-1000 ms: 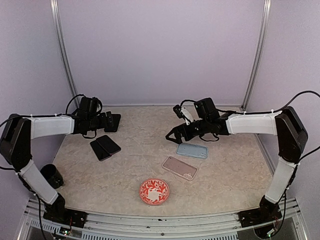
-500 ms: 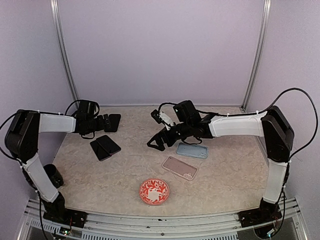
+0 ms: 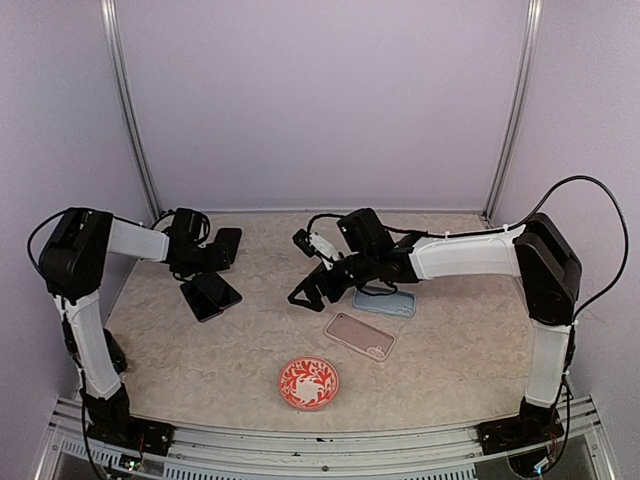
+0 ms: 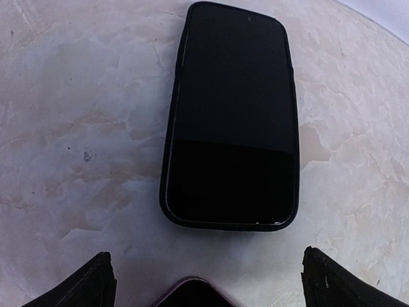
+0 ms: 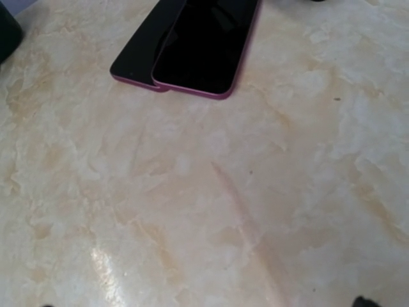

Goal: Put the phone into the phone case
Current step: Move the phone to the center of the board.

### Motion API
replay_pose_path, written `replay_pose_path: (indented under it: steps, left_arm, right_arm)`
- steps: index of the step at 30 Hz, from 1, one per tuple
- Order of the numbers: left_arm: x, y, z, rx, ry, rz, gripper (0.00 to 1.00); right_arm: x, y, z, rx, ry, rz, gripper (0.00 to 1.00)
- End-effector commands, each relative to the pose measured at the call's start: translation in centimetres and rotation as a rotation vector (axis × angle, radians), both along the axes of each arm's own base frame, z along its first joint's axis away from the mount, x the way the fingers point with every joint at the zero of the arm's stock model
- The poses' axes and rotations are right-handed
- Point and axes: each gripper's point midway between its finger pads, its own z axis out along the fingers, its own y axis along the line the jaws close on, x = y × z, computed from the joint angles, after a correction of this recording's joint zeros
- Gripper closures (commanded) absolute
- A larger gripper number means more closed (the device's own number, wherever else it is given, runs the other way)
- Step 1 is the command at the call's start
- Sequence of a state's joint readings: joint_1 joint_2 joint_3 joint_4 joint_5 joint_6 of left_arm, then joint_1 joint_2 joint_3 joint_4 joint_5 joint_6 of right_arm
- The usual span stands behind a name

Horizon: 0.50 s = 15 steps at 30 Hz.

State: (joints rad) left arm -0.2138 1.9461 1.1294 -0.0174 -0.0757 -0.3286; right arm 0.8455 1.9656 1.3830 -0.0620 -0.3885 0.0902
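- Dark-screened phones [image 3: 211,294]: two, magenta-edged, flat, overlapping, on the left side.
- Light-blue phone case [image 3: 395,303]: flat, right of centre.
- Pink phone [image 3: 360,336] case: flat, just beside the light-blue one.

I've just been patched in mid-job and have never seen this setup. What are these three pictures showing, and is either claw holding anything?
Two robot arms are bolted at the near edge of a table, each ending in a two-finger gripper. The wide picture comes from a camera above and behind them; the other two come from cameras on the wrists. The left gripper looks at a black phone. The right gripper faces two overlapping dark phones. Also lying there are a light blue case, a pink case and a red patterned plate. Both grippers are open and hold nothing.
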Motion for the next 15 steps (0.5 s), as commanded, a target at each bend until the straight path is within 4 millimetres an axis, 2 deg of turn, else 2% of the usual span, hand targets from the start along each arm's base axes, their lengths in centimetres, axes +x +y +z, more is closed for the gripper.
replay_pose_path:
  steps: [1, 6, 10, 15]
  left_arm:
    - [-0.5, -0.5, -1.6, -0.010, 0.072, -0.044, 0.01]
    - [-1.8, -0.7, -2.0, -0.025, 0.107, -0.052, 0.01]
    - [-3.2, -1.7, -2.0, -0.067, 0.125, -0.079, 0.01]
    - [-5.0, -2.8, -2.2, -0.080, 0.147, -0.103, 0.01]
  right_arm:
    - [-0.2, 0.7, 0.9, 0.011, -0.018, 0.026, 0.00]
    - [-0.1, 0.9, 1.4, 0.015, -0.026, 0.035, 0.00]
    - [-0.1, 1.2, 1.5, 0.017, -0.030, 0.050, 0.00]
    - [0.0, 1.4, 0.8, -0.004, -0.045, 0.078, 0.00]
